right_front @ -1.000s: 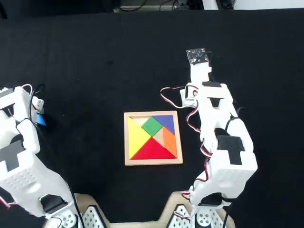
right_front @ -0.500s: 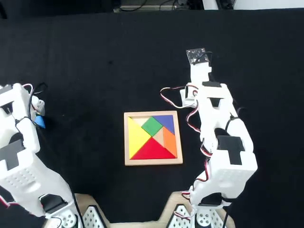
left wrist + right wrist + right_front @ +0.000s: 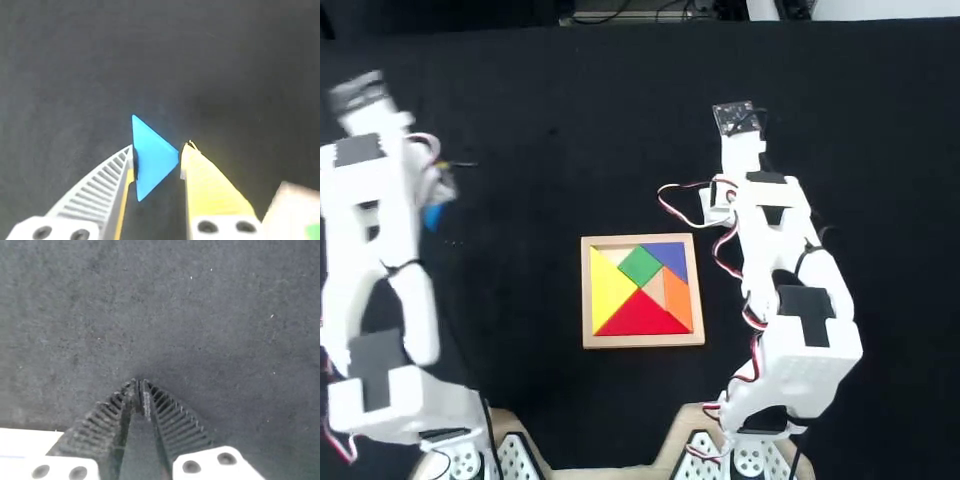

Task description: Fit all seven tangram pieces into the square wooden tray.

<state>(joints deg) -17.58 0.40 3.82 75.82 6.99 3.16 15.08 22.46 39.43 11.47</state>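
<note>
The square wooden tray lies mid-table, holding yellow, red, green, blue and orange pieces, with a pale bare corner at its far left. A small blue triangle is pinched between my left gripper's fingers, lifted above the black cloth. In the high view that blue triangle hangs at the left arm, well left of the tray. My right gripper is shut with nothing in it, low over bare cloth; its arm stands to the right of the tray.
Black cloth covers the whole table. The arm bases sit at the near edge. Cables run along the far edge.
The left arm has swung up and away from the near side, carrying the blue triangle farther back and a little to the right. The right arm has not moved.
</note>
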